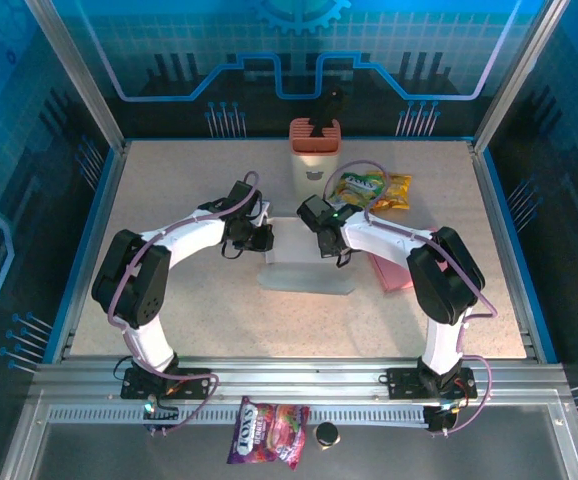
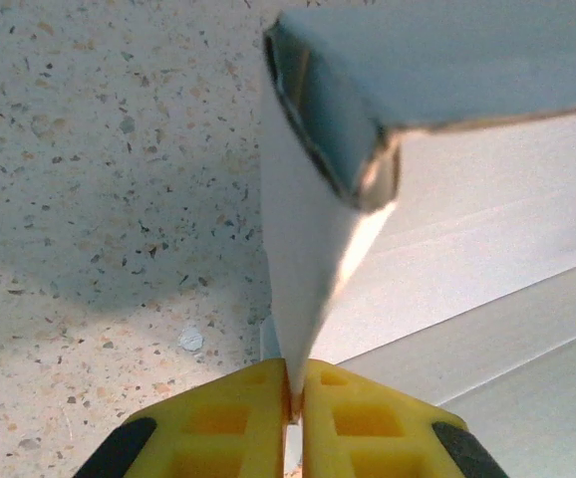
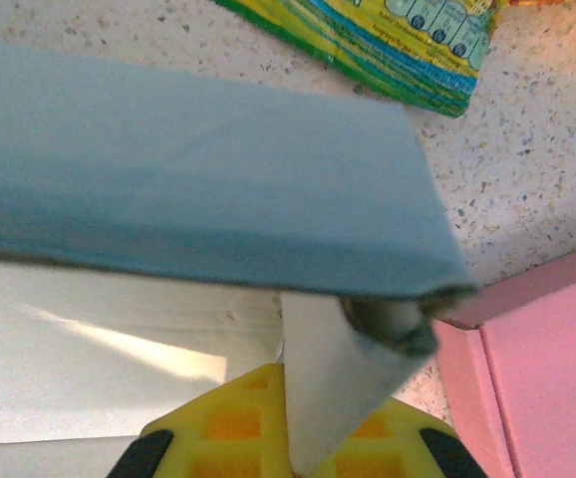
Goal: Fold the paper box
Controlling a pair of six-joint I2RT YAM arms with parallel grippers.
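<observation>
The paper box point(image 1: 307, 275) lies around the middle of the surface point(image 1: 169, 200), a pale, half-formed shell between my two arms, with its long panel flat on the speckled top and its ends raised. At its left end, the left tool point(image 2: 294, 398) has its yellow fingers point(image 2: 238, 418) pressed together on a thin white end flap that stands on edge and rises toward the camera to a folded wall above. At the right end, the right tool point(image 3: 313, 423) is likewise pinching a flap of the same box. That flap comes up between the fingers and curls under the grey-blue wall that spans that wrist view.

Just beside the box on the right lies a pink cardboard piece point(image 1: 391, 272), flat on the surface, with its creased edge close to the corner that the right tool grips. Behind the right tool sit a green snack bag point(image 1: 357, 188) and a yellow snack bag point(image 1: 397, 190), touching each other. At the back, in the middle, stands a salmon-coloured holder point(image 1: 314, 155) with something dark sticking up out of it; I cannot tell what. On the metal rail at the near edge lie a purple sweet packet point(image 1: 267, 432) and a small dark round object point(image 1: 326, 434), near each other.
</observation>
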